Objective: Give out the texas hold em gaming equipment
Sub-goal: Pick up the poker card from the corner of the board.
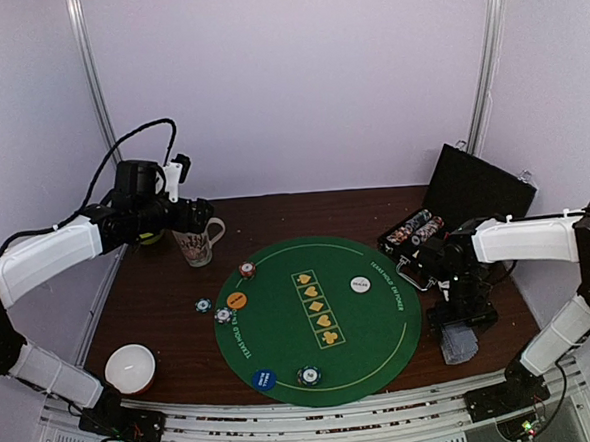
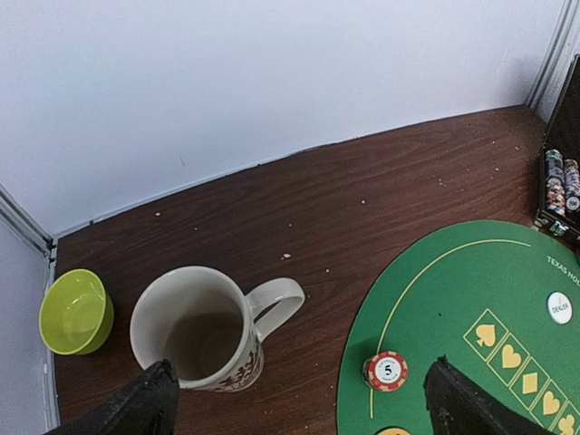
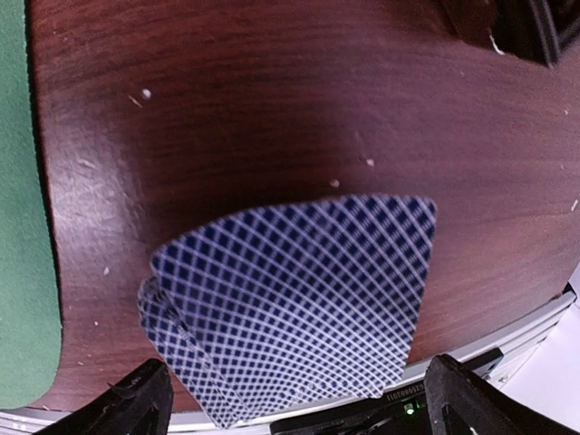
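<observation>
Fanned playing cards (image 3: 290,299) lie on the bench (image 1: 160,299) right of the green mat (image 1: 282,332), under the right tool (image 3: 299,399), which is released. The left tool (image 2: 304,399), also released, hangs by the mug (image 2: 204,331) off the mat's far-left edge, where 1 red chip (image 2: 386,371) sits.
</observation>
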